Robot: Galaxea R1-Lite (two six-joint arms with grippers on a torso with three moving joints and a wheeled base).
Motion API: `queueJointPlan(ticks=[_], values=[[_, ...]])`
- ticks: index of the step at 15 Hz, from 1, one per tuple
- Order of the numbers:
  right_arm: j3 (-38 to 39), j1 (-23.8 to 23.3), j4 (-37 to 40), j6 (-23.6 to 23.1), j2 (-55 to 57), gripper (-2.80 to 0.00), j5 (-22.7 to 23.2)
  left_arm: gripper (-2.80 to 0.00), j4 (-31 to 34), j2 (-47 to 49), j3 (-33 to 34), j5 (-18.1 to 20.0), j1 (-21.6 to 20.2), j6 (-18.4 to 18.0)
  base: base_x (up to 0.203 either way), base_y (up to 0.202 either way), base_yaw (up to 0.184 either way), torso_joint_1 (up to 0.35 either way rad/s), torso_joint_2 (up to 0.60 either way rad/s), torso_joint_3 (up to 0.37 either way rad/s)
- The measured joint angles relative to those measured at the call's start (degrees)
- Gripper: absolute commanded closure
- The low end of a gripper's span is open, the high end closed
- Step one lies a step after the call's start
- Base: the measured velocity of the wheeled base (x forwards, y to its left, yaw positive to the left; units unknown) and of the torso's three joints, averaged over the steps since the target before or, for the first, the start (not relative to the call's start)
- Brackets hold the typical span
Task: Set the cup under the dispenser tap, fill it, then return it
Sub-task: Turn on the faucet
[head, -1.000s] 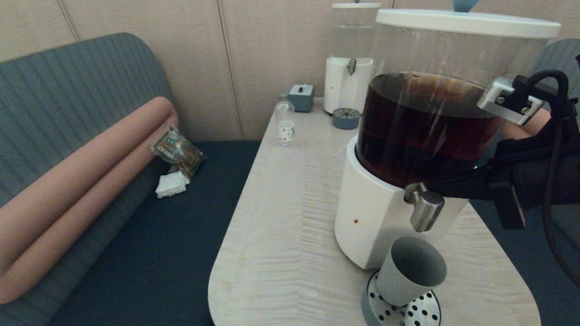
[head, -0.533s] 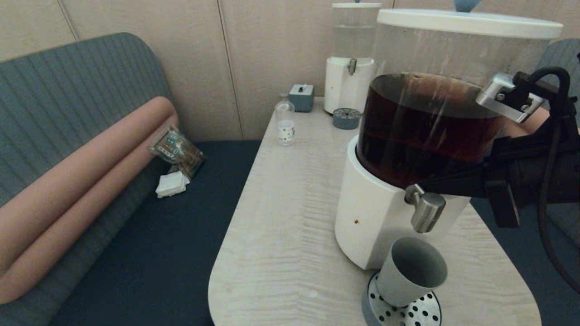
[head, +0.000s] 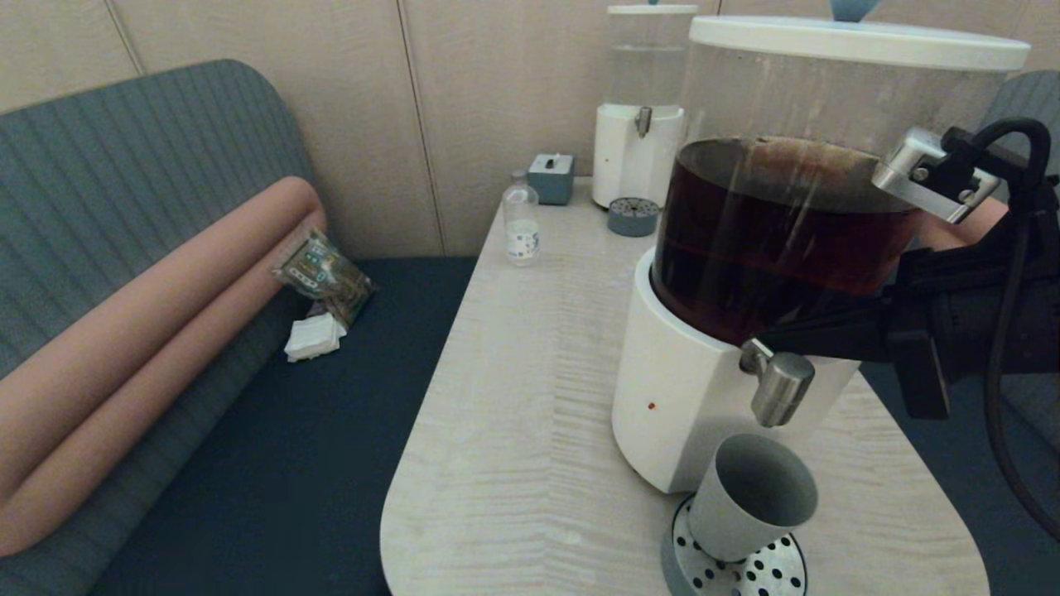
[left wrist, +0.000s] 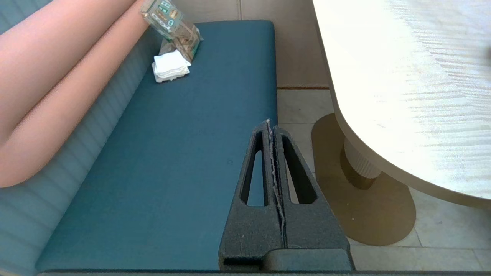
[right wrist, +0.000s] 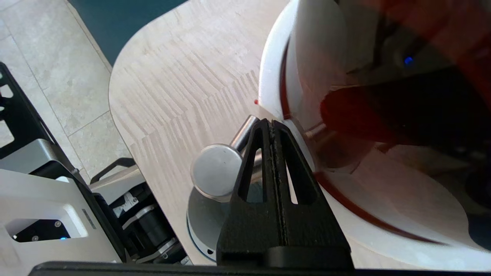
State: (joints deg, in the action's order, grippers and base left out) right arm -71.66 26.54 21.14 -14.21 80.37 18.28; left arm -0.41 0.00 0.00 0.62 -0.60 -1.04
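Observation:
The grey-green cup [head: 749, 497] stands upright on a round perforated drip tray [head: 774, 573], right below the brushed-steel dispenser tap [head: 778, 385] of the big dispenser [head: 675, 389] with dark brown liquid. No stream shows, and the cup's visible inner wall looks dry. My right gripper [head: 766, 339] reaches in from the right, shut with nothing between its fingers. In the right wrist view its tips [right wrist: 271, 123] lie against the tap's stem, behind the round tap head [right wrist: 216, 172]. My left gripper [left wrist: 271, 124] hangs shut over the blue bench seat, off the table.
A small clear bottle [head: 522, 223], a grey box [head: 551, 178] and a second dispenser with clear liquid [head: 638, 124] stand at the table's far end. A snack packet [head: 323, 273] and white tissues [head: 315, 338] lie on the bench [head: 273, 430] to the left.
My right gripper has edged slightly left toward the tap's stem, and its wrist has shifted a little. The cup has not moved.

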Motion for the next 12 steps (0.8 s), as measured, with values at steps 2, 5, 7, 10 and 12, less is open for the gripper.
queueJointPlan(ticks=[2, 5, 7, 10, 12], values=[[0.1, 0.2, -0.3, 0.0, 0.0, 0.0, 0.4, 0.0, 0.0, 0.0, 0.0, 0.0, 0.0, 0.0, 0.0, 0.0, 0.0, 0.0, 0.0, 0.0], [0.2, 0.2, -0.4, 0.0, 0.0, 0.0, 1.3, 0.0, 0.0, 0.0, 0.0, 0.0, 0.0, 0.0, 0.0, 0.0, 0.0, 0.0, 0.0, 0.0], [0.3, 0.3, -0.4, 0.0, 0.0, 0.0, 1.4, 0.0, 0.0, 0.0, 0.0, 0.0, 0.0, 0.0, 0.0, 0.0, 0.0, 0.0, 0.0, 0.0], [0.3, 0.3, -0.4, -0.1, -0.1, 0.0, 1.4, 0.0, 0.0, 0.0, 0.0, 0.0, 0.0, 0.0, 0.0, 0.0, 0.0, 0.0, 0.0, 0.0], [0.3, 0.6, -0.4, -0.1, -0.2, 0.0, 1.6, 0.0, 0.0, 0.0, 0.0, 0.0, 0.0, 0.0, 0.0, 0.0, 0.0, 0.0, 0.0, 0.0]])
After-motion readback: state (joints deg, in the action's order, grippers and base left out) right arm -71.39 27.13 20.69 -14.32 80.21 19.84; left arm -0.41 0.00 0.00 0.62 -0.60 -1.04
